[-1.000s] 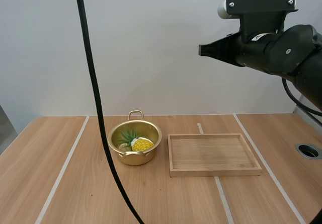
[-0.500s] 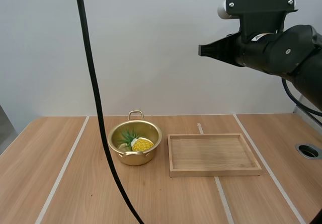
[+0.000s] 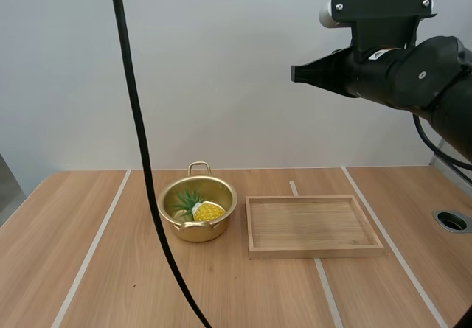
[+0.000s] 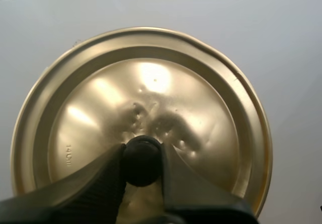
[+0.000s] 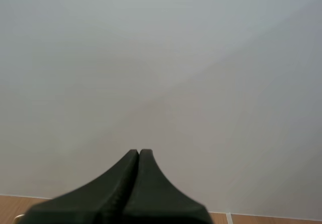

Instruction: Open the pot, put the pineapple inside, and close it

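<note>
Now my L gripper [image 4: 142,156] pinches lid [image 4: 151,93] by knob [image 4: 142,162], best hold; thin stiff slick metal, prob. light. R gripper [image 5: 139,156] fingers together, empty; pineapple [image 3: 208,211] inside pot [image 3: 199,232].

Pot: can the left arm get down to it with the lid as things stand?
Probably yes. The pot stands open, pineapple inside, nothing over its rim. The tray lies beside it, apart, and the right gripper is raised well above. The left gripper pinches the lid by its knob.
</note>
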Robot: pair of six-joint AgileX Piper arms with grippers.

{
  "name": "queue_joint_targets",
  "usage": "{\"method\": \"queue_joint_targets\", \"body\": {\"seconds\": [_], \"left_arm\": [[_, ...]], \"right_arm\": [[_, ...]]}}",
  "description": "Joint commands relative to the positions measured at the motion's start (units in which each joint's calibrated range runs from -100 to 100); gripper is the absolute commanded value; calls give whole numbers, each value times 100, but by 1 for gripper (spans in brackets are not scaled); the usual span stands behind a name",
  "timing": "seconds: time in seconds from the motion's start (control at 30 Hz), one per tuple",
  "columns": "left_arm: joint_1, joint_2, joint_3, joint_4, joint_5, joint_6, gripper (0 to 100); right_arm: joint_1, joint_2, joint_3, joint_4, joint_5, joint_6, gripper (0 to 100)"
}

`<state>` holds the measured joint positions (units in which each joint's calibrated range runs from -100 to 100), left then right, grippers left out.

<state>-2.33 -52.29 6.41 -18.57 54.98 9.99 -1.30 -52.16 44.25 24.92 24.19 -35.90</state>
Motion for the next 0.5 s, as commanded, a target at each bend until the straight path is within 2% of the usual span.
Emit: {"method": "queue_joint_targets", "body": {"seconds": [0.0,0.13,0.47], "left_arm": [[-7,-24,-38,-63,-299,-54,0],[-7,90,-38,-1,-275,-54,0],[-7,974,-38,175,732,-54,0]], "right_arm": [[-23,-66,-26,-37,-41,-30,0],[-23,-66,-26,-37,-41,-30,0],[-23,-66,-26,-37,-41,-30,0]]}}
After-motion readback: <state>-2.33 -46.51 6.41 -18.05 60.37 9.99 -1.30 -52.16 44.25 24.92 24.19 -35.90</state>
